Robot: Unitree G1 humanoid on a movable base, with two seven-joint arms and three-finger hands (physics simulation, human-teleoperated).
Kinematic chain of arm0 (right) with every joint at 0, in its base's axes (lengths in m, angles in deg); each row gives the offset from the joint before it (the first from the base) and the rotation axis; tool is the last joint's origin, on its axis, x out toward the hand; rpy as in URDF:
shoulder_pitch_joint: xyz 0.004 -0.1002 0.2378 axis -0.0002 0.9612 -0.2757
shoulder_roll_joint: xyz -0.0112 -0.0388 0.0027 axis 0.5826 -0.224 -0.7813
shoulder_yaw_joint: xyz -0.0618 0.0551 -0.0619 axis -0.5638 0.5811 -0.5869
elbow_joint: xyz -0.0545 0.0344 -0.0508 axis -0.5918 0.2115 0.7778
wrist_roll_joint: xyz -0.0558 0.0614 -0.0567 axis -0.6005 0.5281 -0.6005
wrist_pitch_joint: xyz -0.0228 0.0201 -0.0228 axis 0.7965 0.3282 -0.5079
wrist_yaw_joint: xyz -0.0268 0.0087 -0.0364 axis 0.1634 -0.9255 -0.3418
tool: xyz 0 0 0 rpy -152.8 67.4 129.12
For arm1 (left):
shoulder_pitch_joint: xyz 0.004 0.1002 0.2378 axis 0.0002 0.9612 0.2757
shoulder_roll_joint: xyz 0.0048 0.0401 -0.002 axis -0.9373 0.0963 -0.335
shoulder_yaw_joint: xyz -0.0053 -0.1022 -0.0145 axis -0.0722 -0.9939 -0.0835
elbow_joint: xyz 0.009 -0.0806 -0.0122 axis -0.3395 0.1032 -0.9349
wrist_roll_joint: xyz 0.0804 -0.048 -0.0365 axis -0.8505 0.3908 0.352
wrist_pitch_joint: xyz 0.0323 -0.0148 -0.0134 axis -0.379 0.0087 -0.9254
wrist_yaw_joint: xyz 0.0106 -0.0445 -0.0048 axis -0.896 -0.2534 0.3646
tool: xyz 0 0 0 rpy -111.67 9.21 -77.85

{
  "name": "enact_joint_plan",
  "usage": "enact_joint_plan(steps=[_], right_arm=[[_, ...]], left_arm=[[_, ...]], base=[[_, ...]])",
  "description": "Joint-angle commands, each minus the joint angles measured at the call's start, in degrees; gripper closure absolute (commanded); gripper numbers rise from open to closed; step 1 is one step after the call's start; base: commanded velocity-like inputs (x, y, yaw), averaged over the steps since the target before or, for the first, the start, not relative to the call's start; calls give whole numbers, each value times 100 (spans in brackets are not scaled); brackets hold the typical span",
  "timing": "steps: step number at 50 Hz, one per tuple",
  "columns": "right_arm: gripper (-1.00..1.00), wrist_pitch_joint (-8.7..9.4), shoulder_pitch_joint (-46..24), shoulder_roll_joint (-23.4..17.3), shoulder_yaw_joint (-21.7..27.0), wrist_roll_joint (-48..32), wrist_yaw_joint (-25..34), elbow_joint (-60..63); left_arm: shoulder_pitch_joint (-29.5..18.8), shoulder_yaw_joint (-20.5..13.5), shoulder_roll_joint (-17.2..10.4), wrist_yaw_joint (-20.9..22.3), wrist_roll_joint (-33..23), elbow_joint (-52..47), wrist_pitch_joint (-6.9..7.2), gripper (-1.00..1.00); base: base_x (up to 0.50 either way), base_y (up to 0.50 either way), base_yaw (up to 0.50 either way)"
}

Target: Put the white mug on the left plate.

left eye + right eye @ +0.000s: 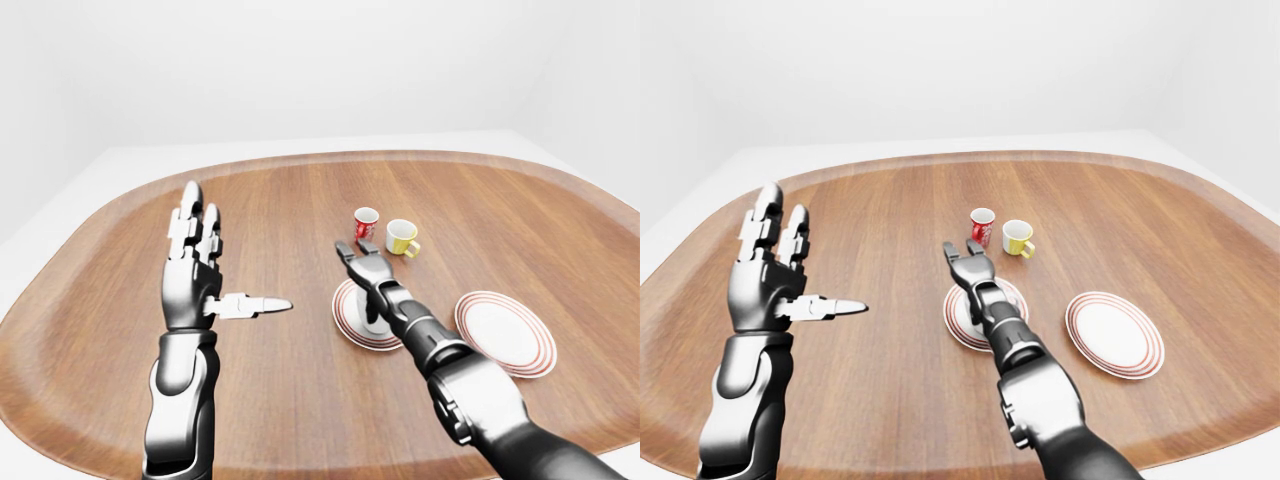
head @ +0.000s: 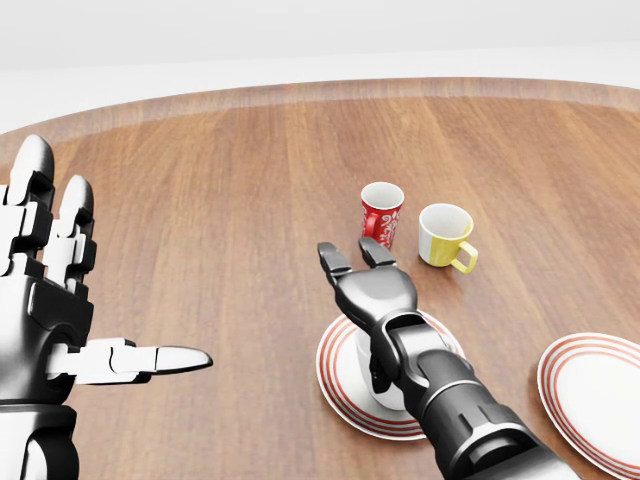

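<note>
I can read no text, label, brand, number or sign anywhere in my views. The nearest thing to a marking is the white pattern on the small red mug with a white inside (image 2: 381,213), which stands on the brown wooden table (image 2: 220,220); it looks like loose scrollwork, too small and blurred for me to make out as letters. The yellow mug with a white inside (image 2: 444,236) just beside it is plain. The two white round plates with red rings at the rim (image 2: 335,385) (image 1: 505,333) carry only those rings. My silver and black hands show no printing.
</note>
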Motion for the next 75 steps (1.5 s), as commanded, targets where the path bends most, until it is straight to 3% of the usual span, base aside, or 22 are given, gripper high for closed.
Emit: enact_joint_plan(steps=[1,19,65,75], right_arm=[[-100,0,363,-66,-153,-90,4,62],[-100,0,694,-261,-55,120,546,1051],[-100,0,2292,-159,137,1010,2774,4946],[-100,0,2577,-28,321,2054,3816,6619]], left_arm=[[-10,-1,-2,-7,-1,-21,0,-98],[-46,-22,-10,-14,15,-45,0,-98],[-17,-9,-5,-3,-3,-15,0,-98],[-33,-11,-11,-10,-7,-44,0,-99]], base=[[0,0,0],[0,0,0],[0,0,0],[0,0,0]])
